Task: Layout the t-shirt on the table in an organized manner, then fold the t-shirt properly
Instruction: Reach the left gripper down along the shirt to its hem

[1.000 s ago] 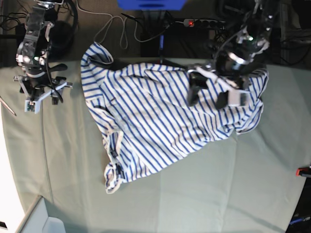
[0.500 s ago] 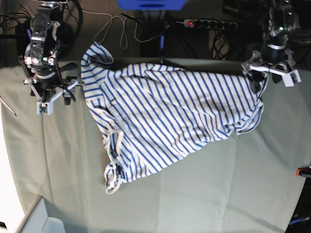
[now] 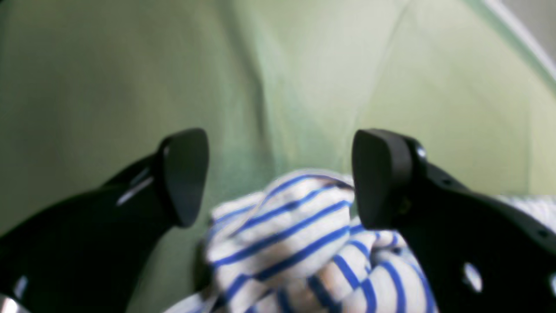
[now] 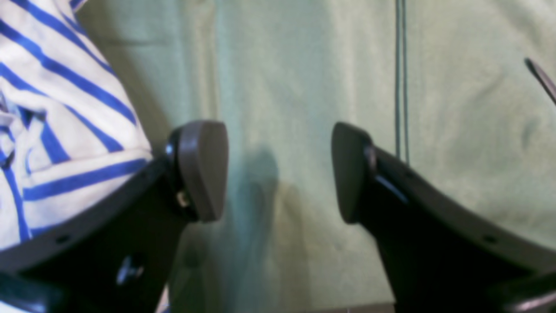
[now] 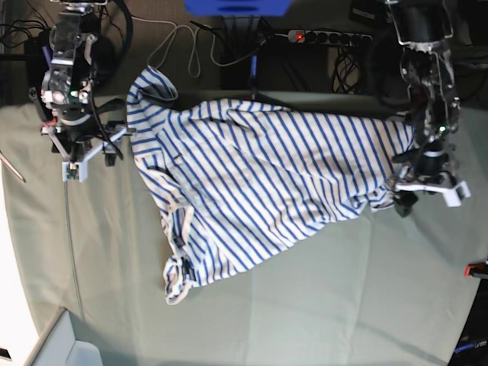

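**Striped shirt sprawled across the bench, both grippers gaping**

Biggest first: the wide bench draped in pale grey-green cloth, faintly creased, fills the base view. Spread slantwise over its far half lies the soft white t-shirt with thin blue stripes, rumpled, one end bunched toward the near middle, another hanging at the far edge, and a puckered corner at the base view's right.

Over that puckered corner hangs the left gripper, its black fingers wide apart with nothing between them; a hump of striped fabric sits just below and between the tips, and I cannot tell if it touches the right-hand one. The right gripper is at the other end, fingers also well apart over bare green cloth, the shirt's edge just beside one finger, holding nothing.

Around the scene: a black power strip with a red light and loose cables lie on the floor beyond the bench, a blue object sits at the top edge, and a small red clamp grips the bench's right edge.
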